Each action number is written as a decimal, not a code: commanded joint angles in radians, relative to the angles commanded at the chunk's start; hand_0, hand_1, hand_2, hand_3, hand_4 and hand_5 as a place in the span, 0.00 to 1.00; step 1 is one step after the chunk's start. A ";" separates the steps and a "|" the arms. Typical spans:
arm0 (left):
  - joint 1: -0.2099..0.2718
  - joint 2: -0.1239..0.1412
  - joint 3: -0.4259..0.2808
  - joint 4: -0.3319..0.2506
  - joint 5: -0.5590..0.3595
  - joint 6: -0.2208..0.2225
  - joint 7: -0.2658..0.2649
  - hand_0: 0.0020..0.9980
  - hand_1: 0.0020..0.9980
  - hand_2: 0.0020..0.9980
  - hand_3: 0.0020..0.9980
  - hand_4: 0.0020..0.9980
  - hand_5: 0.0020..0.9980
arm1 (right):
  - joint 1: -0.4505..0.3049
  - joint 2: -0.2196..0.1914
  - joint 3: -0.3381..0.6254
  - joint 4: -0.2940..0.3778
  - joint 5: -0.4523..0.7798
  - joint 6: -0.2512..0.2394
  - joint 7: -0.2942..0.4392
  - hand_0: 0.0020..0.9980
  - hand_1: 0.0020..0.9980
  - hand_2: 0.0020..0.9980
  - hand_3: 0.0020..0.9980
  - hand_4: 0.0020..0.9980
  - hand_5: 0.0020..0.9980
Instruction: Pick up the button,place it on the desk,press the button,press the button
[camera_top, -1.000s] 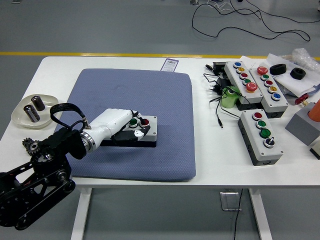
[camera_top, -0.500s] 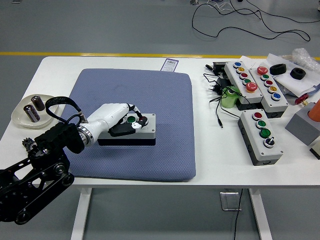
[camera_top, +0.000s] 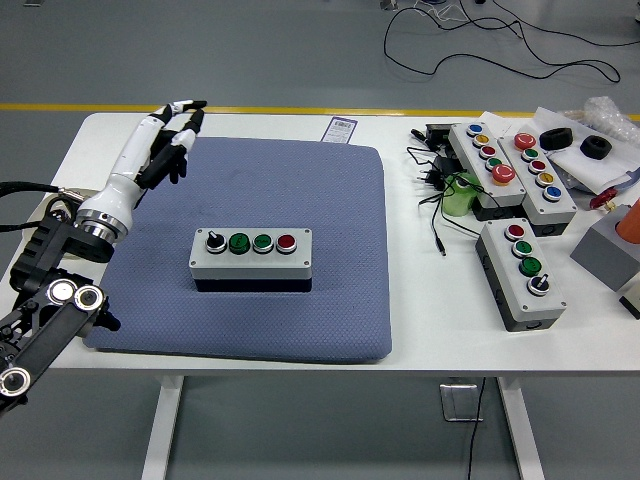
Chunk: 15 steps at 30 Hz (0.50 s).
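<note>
- The left arm (camera_top: 50, 300) runs off the left edge and bottom corner, so most of it is out of sight.
- The arm covers the small dish (camera_top: 55, 205) almost fully.
- The grey block (camera_top: 608, 250) and orange thing (camera_top: 630, 220) are cut by the right edge.
- The label (camera_top: 341, 129) has print too small to read.

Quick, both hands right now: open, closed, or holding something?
Left hand: open, fingers extended, holding nothing, raised over the table's far-left area, clear of the button box.
Right hand: not in view.
</note>
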 joint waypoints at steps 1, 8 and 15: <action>0.002 0.010 -0.018 0.016 -0.046 -0.023 -0.009 0.75 0.83 0.89 0.93 0.59 1.00 | 0.000 0.000 0.001 0.000 -0.002 0.000 0.000 0.65 0.65 0.67 0.59 0.43 0.28; 0.025 0.044 -0.103 0.070 -0.334 -0.109 -0.029 0.80 0.87 0.91 0.89 0.59 1.00 | -0.004 0.001 0.006 0.000 -0.006 0.000 -0.001 0.65 0.65 0.67 0.59 0.43 0.28; 0.059 0.038 -0.139 0.080 -0.555 -0.128 -0.026 0.82 0.88 0.92 0.89 0.59 1.00 | -0.009 0.002 0.004 0.000 -0.010 0.003 -0.001 0.65 0.65 0.67 0.59 0.43 0.29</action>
